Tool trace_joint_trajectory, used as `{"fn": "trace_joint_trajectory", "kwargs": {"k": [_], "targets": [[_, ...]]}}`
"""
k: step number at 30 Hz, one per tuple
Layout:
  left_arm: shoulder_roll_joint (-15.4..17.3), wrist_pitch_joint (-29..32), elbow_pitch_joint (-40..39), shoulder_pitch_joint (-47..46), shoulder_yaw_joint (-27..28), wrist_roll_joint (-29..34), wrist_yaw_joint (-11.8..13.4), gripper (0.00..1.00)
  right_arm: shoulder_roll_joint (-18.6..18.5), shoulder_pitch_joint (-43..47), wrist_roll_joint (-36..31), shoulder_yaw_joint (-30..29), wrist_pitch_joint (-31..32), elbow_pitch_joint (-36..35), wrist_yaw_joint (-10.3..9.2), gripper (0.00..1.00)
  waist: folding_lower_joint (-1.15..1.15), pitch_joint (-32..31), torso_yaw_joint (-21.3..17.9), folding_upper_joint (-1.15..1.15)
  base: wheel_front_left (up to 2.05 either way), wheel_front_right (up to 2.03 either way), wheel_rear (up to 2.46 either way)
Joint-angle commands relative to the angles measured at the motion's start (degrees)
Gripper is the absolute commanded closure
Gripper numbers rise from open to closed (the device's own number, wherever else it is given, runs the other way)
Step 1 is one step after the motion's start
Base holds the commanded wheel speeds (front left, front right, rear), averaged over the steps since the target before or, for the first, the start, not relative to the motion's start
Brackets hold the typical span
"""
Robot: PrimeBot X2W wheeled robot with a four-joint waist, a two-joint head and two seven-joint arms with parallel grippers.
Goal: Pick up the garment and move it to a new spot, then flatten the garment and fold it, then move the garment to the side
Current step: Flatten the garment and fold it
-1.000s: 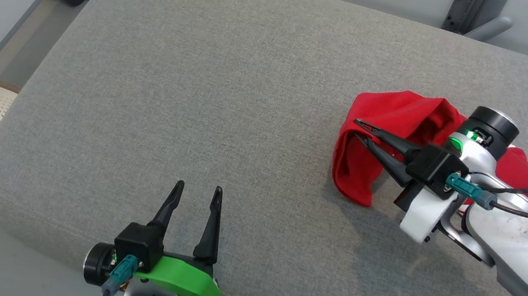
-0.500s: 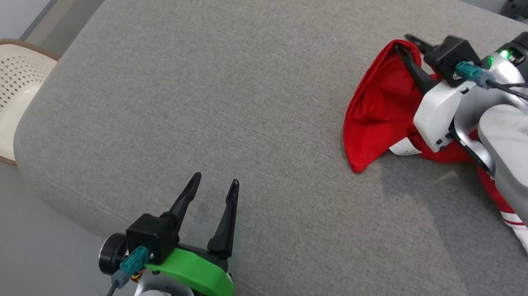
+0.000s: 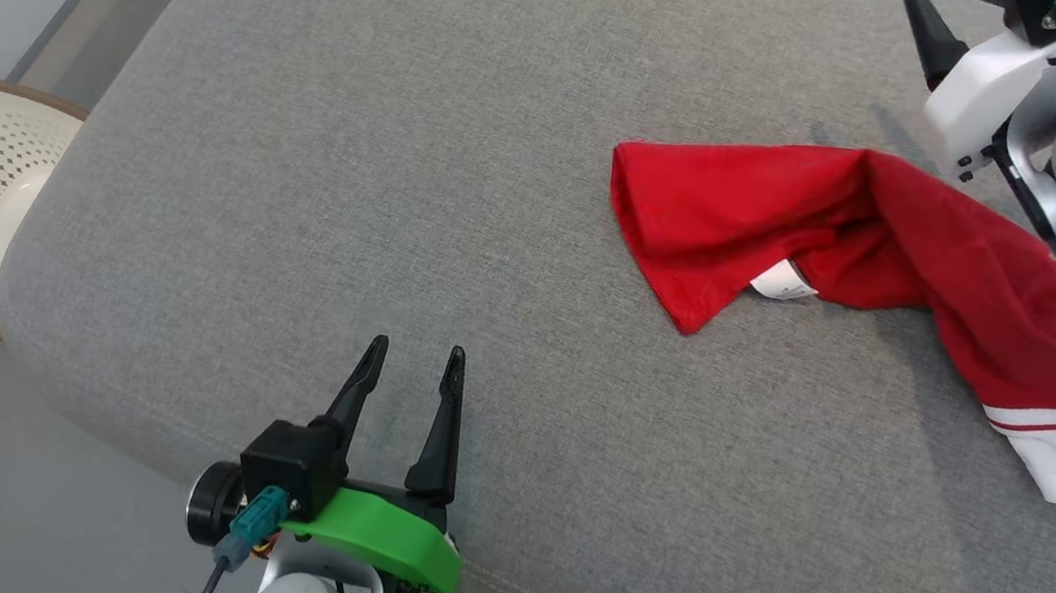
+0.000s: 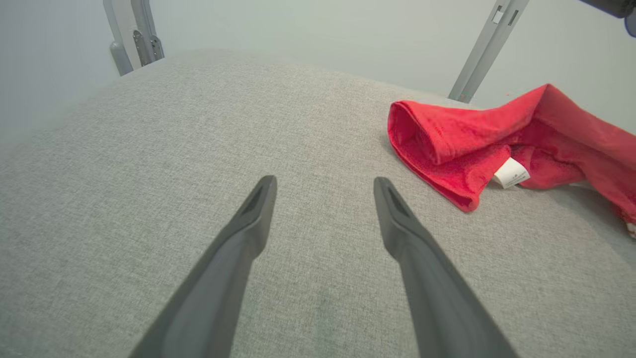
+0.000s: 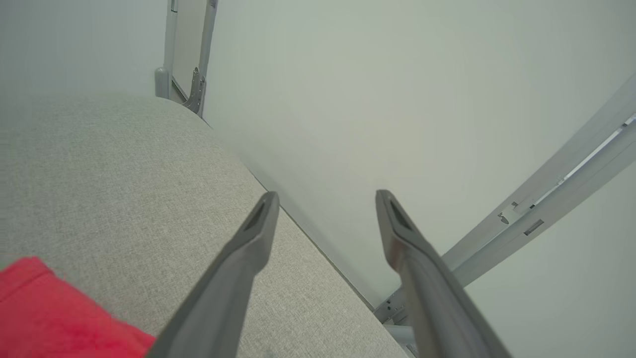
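One second on, the right gripper [image 5: 326,195] has spread and dropped the garment [image 3: 730,211]; left gripper [image 3: 416,351] stays spread.

Red garment [image 3: 857,241] with white striped hem lies crumpled on grey cushion [image 3: 406,141]

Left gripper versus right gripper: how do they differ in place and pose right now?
The left gripper sits at the near edge of the grey fabric cushion, clear of the red garment with a white striped hem; the right gripper is beyond the garment's far side. The left gripper points across the cushion; the right gripper points past its far edge, at the wall. Both stand open and empty.
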Motion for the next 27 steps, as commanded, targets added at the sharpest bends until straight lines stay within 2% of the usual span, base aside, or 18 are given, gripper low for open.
{"fn": "trace_joint_trajectory", "kwargs": {"k": [1,4,9,13,18,24,27], "targets": [[0.1,-0.2,0.0,-0.7,0.2,0.4,-0.1,0.0,0.3,1.5,-0.9,-0.1,-0.2,-1.3,-0.08,0.0,0.0,-0.3,-1.6,0.0,0.0,0.0,0.0],[0.1,-0.2,0.1,-0.8,0.4,0.7,-0.1,0.0,-0.4,4.4,-2.5,0.2,-0.2,-6.2,-0.09,0.0,0.0,-0.6,-2.4,0.0,0.0,0.0,0.0],[0.1,-0.2,0.0,-0.4,1.0,1.0,-0.2,0.0,-2.6,11.1,-1.1,3.0,-0.2,-15.0,-0.09,0.0,0.0,-0.8,-3.1,0.0,0.0,0.0,0.0],[0.1,-0.2,0.2,0.0,1.5,1.5,-0.3,0.0,-4.5,15.6,-0.3,5.8,-0.2,-18.5,-0.09,0.0,0.0,-0.8,-3.3,0.0,0.0,0.0,0.0],[0.1,-0.2,0.2,0.0,1.5,1.7,-0.6,0.0,-5.3,18.6,0.7,8.5,-0.2,-19.4,-0.09,0.0,0.0,-0.8,-3.2,0.0,0.0,0.0,0.0],[0.1,-0.2,0.3,-0.4,1.2,1.4,-0.6,0.0,-3.6,20.4,2.8,9.7,-0.2,-17.6,-0.09,0.0,0.0,-0.7,-2.3,0.0,0.0,0.0,0.0],[0.1,-0.2,0.2,-0.3,1.0,1.0,-0.4,0.0,-2.3,22.0,6.4,9.3,-0.2,-15.3,-0.09,0.0,0.0,-0.8,-1.8,0.0,0.0,0.0,0.0]]}}
